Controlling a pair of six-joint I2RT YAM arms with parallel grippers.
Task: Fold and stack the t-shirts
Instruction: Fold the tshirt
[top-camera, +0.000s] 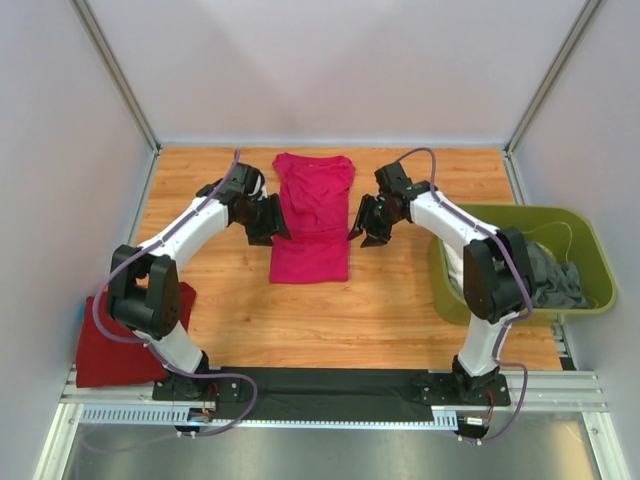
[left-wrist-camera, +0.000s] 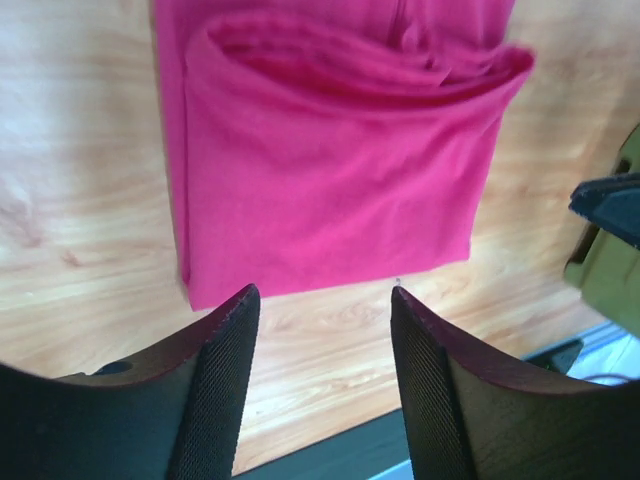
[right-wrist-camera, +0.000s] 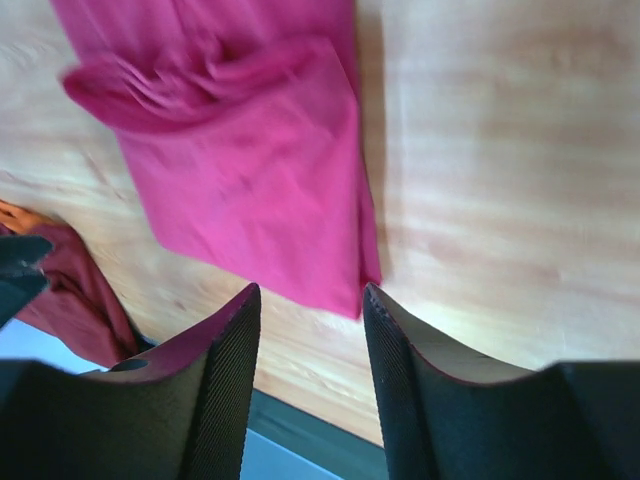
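A magenta-pink t-shirt lies on the wooden table, folded into a long strip with a crease across its middle. It also shows in the left wrist view and the right wrist view. My left gripper hovers at the strip's left edge, open and empty. My right gripper hovers at the strip's right edge, open and empty. A darker red shirt lies folded at the table's near left corner, beside the left arm's base.
An olive-green bin stands at the right with grey and white cloth inside. White walls enclose the table on three sides. A black strip runs along the near edge between the arm bases.
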